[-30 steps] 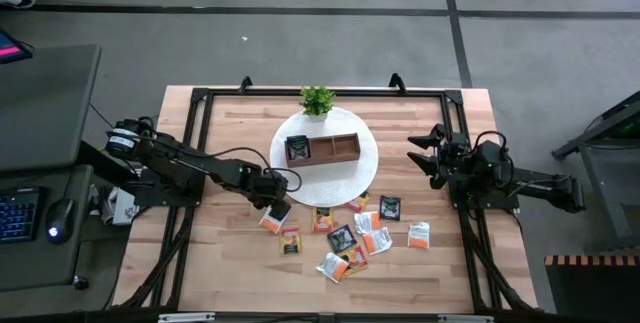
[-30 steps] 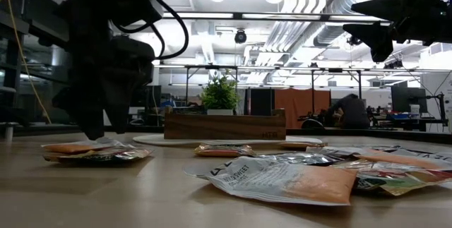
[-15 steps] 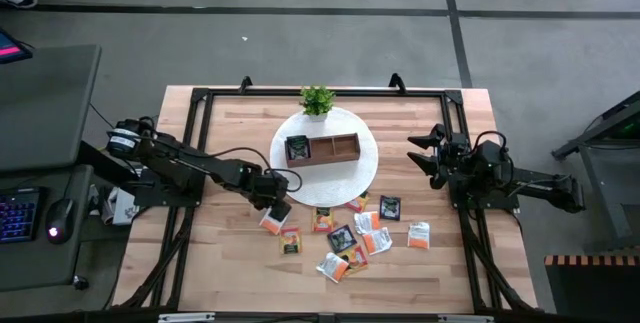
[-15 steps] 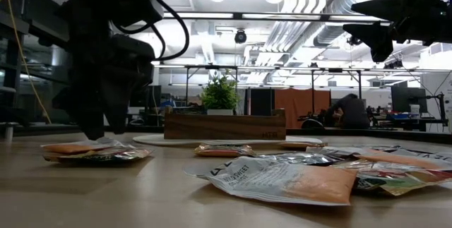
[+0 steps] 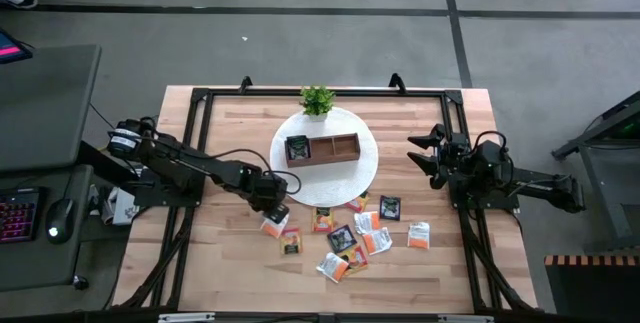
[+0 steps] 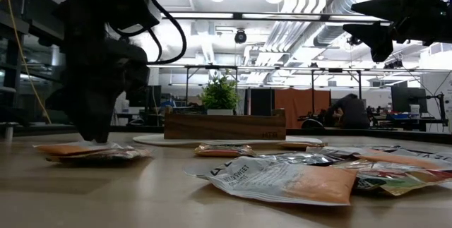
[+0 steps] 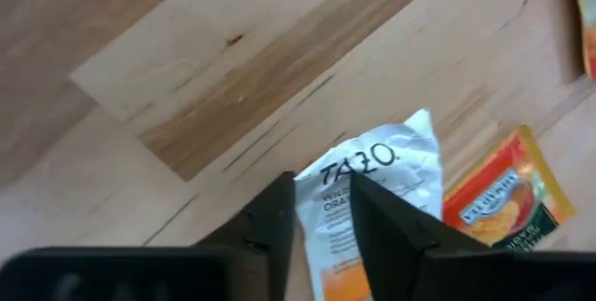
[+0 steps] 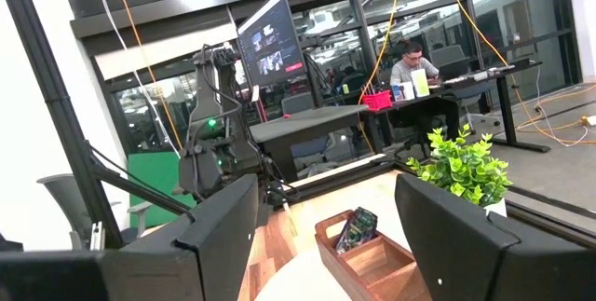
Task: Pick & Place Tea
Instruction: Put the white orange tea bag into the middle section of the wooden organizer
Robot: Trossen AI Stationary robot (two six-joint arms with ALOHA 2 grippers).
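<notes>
Left gripper [image 7: 321, 210] pinches the near-left white-and-orange foil tea sachet [image 7: 372, 210] at its crinkly edge: light, limp, slippery, so grip the rim firmly; right gripper [image 5: 428, 153] waits partly open.

Left end effector [image 5: 272, 206] is covering part of white-orange sachet [image 7: 372, 210] in your high view; its lower end is running off left wrist picture's edge. Orange sachet [image 7: 501, 192] beside it is showing print too small to read. Sachet in wooden tray [image 5: 322, 149] is staying too small for you to identify.
</notes>
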